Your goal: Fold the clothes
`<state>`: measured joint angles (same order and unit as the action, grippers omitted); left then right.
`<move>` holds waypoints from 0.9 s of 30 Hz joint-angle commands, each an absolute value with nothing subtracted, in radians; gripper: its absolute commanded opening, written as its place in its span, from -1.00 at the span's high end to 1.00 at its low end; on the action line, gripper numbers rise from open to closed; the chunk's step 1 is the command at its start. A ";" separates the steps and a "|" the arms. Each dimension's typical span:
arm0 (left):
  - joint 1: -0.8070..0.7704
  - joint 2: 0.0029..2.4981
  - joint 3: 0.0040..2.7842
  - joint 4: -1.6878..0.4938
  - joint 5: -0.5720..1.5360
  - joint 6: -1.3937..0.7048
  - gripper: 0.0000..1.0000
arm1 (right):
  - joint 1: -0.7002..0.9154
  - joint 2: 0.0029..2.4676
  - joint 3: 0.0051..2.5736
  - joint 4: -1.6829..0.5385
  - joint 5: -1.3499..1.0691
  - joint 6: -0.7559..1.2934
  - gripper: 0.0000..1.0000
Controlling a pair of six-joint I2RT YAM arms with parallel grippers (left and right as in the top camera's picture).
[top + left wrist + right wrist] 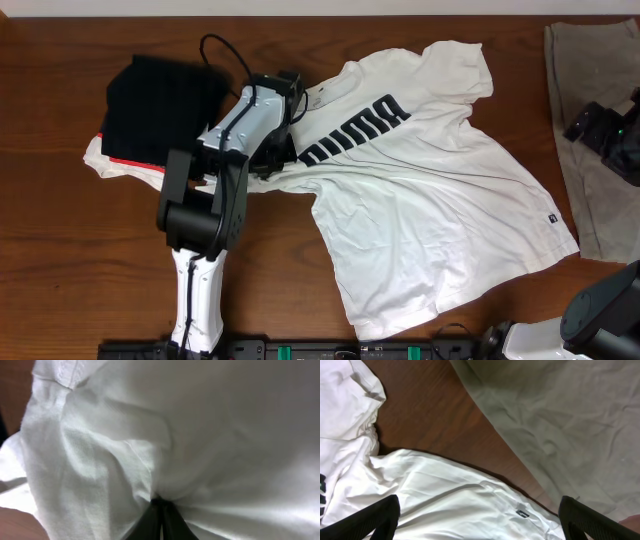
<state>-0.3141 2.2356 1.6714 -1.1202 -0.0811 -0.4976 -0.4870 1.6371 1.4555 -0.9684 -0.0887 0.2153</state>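
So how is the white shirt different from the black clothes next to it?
The white T-shirt lies spread open and wrinkled; the black garment is folded into a small stack. The T-shirt has big black letters; the black garment shows none, only a red edge. The left gripper pinches the T-shirt, while nothing holds the black garment. Both rest on the wooden table.

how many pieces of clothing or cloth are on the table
3: white T-shirt in the middle, black folded garment at top left, olive-grey cloth at the right edge. White fabric under the black one may be a fourth.
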 commanded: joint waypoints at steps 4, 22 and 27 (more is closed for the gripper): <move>-0.307 2.038 1.662 -1.124 -0.030 -0.480 0.88 | -0.491 1.641 1.456 -0.969 -0.079 0.208 -0.99; -0.307 1.535 1.662 -1.143 0.041 -0.480 0.86 | -0.417 1.642 1.335 -1.229 -0.223 0.233 0.97; -0.307 1.560 1.658 -1.139 -0.014 -0.467 0.86 | -0.362 1.645 1.190 -1.073 -0.181 0.245 0.98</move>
